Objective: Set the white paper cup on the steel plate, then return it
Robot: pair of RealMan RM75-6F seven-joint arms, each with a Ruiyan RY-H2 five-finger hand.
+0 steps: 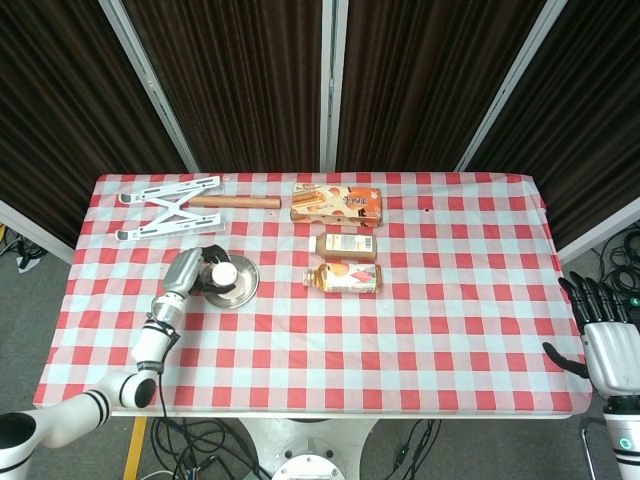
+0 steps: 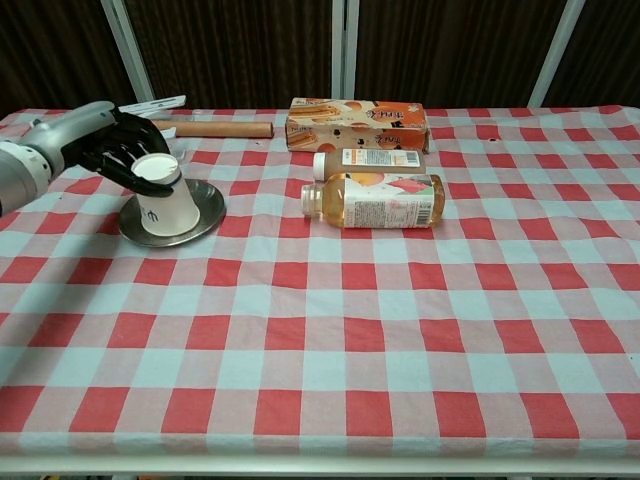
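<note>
Steel plate carries one white paper cup, gripped by left hand fingers.

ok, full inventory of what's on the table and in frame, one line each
cup: 1, white paper, upside down on the plate, left hand around it
plate: 1, steel, left side of table
juice bottle: 1, orange, lying on its side mid-table
second bottle: 1, brown with a white cap, just behind the juice bottle
snack box: 1, orange, at the back
wooden rod: 1, brown, back left
folding stand: 1, white, back left
tablecloth: 1, red and white check
left hand: 1, grey and black, grips the cup
right hand: 1, off the table's right edge, fingers spread, holds nothing
</note>
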